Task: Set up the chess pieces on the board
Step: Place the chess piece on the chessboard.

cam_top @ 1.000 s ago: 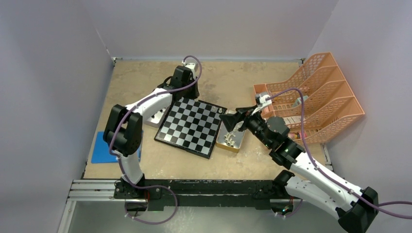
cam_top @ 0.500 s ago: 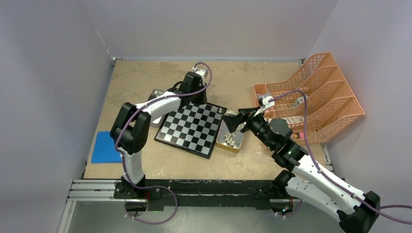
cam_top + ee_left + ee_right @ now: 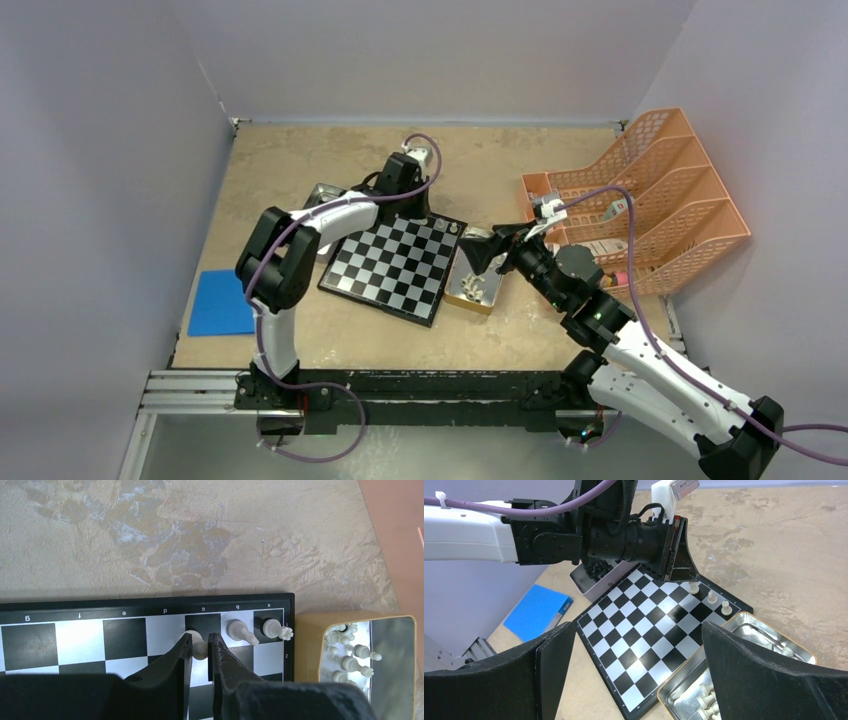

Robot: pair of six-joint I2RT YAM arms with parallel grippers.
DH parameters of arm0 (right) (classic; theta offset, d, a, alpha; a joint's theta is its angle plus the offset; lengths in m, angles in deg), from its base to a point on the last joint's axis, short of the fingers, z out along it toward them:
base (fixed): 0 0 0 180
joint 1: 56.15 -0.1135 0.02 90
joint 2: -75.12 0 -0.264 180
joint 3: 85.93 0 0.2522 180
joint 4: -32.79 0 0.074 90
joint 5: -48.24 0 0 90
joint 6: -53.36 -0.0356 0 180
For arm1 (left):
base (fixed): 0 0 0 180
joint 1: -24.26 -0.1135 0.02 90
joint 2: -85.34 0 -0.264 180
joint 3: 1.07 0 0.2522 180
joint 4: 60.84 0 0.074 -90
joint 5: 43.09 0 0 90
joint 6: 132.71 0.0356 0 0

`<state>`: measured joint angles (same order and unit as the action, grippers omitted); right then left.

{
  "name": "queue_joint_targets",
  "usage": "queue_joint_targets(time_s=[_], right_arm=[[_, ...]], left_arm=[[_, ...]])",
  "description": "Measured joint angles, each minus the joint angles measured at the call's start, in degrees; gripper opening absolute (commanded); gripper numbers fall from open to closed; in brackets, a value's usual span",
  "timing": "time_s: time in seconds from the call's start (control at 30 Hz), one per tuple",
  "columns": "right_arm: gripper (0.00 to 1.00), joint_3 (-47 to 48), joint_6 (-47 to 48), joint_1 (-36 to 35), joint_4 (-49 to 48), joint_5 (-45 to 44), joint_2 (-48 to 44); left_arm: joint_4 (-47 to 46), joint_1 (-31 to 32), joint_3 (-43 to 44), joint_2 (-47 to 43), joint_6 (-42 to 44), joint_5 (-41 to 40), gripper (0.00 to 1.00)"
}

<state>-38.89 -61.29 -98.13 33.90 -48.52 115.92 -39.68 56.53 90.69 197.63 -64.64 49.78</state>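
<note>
While the board (image 3: 395,262) lay skewed near the middle of the table (image 3: 290,160), only three cream-white chess pieces stood along its far edge row, all by the far right corner. In the left wrist view the corner piece (image 3: 273,628) sat on the black square lettered a. The second piece (image 3: 241,630) sat on the white square b beside it. The third piece (image 3: 198,649) was over square c, between the fingers of the left gripper (image 3: 200,640). Those fingers were drawn in against its sides and clamped on it. Whether its base touched the board could not be told. The other squares in view were bare.

Just beside the board's right edge lay a gold-rimmed tray (image 3: 307,645) holding loose white pieces (image 3: 352,662), some upright and some tipped over. The right gripper (image 3: 482,252) hung above that tray with its jaws spread wide and nothing between them. Its wrist camera looked across the board toward the left arm.

On the board's left side a second metal tray (image 3: 583,586) held a heap of black pieces (image 3: 597,570) and was partly hidden under the left arm. Farther out, a blue pad (image 3: 218,303) lay near the table's left edge, and an orange file rack (image 3: 650,200) stood at the right.
</note>
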Motion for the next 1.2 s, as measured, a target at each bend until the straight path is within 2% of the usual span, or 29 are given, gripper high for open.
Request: queue_joint_targets(time_s=[0.57, 0.9, 1.2], right_arm=[[0.99, 0.00, 0.04, 0.00, -0.04, 0.00, 0.81], [0.99, 0.00, 0.04, 0.00, 0.00, 0.00, 0.35], [0.99, 0.00, 0.04, 0.00, 0.04, -0.20, 0.28]], left_arm=[[-0.90, 0.42, -0.13, 0.00, 0.02, -8.72, 0.00], [-0.44, -2.40, -0.13, 0.00, -1.70, -9.53, 0.00], [-0.46, -2.51, -0.24, 0.00, -2.89, -10.67, 0.12]])
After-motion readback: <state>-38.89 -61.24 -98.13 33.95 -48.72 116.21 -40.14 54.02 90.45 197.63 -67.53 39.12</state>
